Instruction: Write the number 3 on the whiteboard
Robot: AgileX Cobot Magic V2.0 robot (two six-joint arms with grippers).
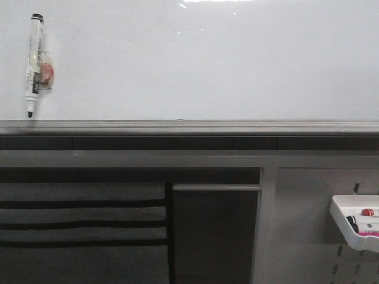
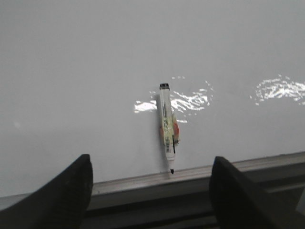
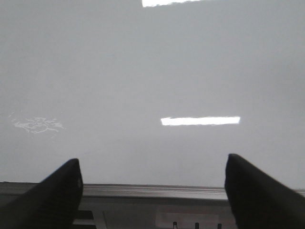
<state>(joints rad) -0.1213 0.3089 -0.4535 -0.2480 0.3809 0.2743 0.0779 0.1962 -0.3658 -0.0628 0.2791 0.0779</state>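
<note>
A marker point(image 1: 34, 64) is seen at the far left of the front view, hung upright against the whiteboard point(image 1: 207, 65), black cap up, tip down just above the grey ledge point(image 1: 189, 126). A small orange-and-clear tag or clip point(image 1: 46, 71) is stuck at its middle; what it is cannot be told. No digit is seen on the board: the surface is blank white, only glare streaks are noted along the top edge.

Below the ledge, a dark slatted panel point(image 1: 83, 225) is seen at the left and a dark flat panel point(image 1: 216, 234) in the middle. At the lower right, a white tray point(image 1: 340, 218) is hung on a pale pegboard point(image 1: 308, 236), with markers point(image 1: 361, 223) lying in it, red and pink ends showing.

In the left wrist view, the left gripper point(image 2: 150, 191) is pointed at the whiteboard point(image 2: 95, 71), jaws spread wide and nothing held. The marker point(image 2: 167, 128) is framed between the fingers but is well apart from them, tip at the ledge point(image 2: 143, 183).

In the right wrist view, the right gripper point(image 3: 152, 191) is likewise faced at bare board point(image 3: 143, 71), jaws released wide, nothing gripped. Only light reflections and the ledge point(image 3: 152, 191) are seen there.
</note>
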